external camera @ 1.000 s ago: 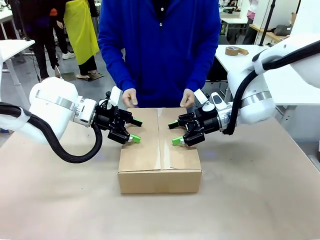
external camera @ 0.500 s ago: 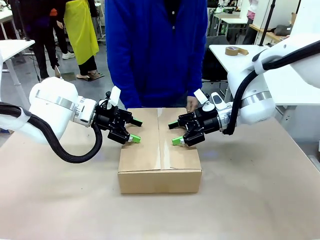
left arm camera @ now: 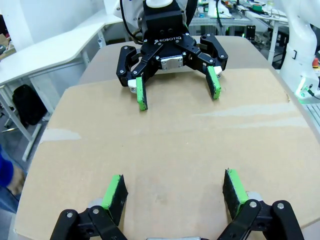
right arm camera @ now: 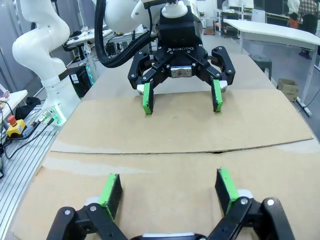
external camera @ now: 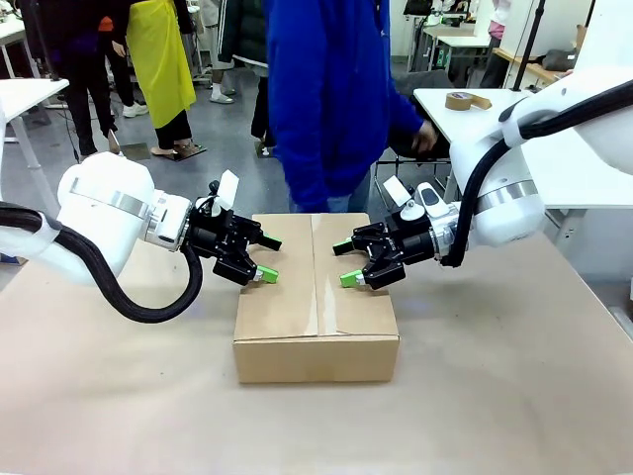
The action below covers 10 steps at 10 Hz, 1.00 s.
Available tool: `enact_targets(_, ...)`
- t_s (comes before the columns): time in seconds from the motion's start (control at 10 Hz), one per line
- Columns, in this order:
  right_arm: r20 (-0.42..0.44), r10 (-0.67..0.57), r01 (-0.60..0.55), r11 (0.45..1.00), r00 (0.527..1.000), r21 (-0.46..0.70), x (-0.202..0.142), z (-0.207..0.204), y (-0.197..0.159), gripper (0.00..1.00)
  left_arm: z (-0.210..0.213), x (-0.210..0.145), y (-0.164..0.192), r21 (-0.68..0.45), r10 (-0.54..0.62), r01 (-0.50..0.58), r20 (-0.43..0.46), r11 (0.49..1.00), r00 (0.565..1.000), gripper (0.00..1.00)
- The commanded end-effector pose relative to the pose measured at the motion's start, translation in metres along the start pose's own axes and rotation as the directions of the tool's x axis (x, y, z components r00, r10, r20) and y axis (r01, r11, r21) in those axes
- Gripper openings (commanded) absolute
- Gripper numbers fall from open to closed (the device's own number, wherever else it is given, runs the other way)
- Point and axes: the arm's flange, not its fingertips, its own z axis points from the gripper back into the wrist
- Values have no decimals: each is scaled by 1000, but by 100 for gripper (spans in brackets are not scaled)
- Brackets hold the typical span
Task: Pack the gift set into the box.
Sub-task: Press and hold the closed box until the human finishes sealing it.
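On the brown-papered table [external camera: 514, 396], the box [external camera: 316, 297] sits with flaps folded shut, while a person in blue [external camera: 331, 99] turns aside and the left gripper [external camera: 265, 259] and right gripper [external camera: 346, 263] hang over opposite flaps, fingers spread wide and empty, seemingly poised to press them flat.

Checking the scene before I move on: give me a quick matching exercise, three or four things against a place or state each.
1. left gripper
2. right gripper
3. box
4. tape roll

A. flaps shut, on the brown table
B. open, over the box's right half
C. on the white table at far right
D. open, over the box's left half

Pairs: 1-D, 2-B, 3-A, 4-C
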Motion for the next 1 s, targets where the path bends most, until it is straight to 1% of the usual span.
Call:
enact_targets(0.0, 0, -7, 7, 1000, 1000, -8, -4, 0, 0, 100, -2, -4, -1, 0, 7, -7, 0, 1000, 1000, 100)
enact_targets(0.9, 0, -7, 7, 1000, 1000, -8, -4, 0, 0, 100, -2, -4, -1, 0, 7, -7, 0, 1000, 1000, 100)
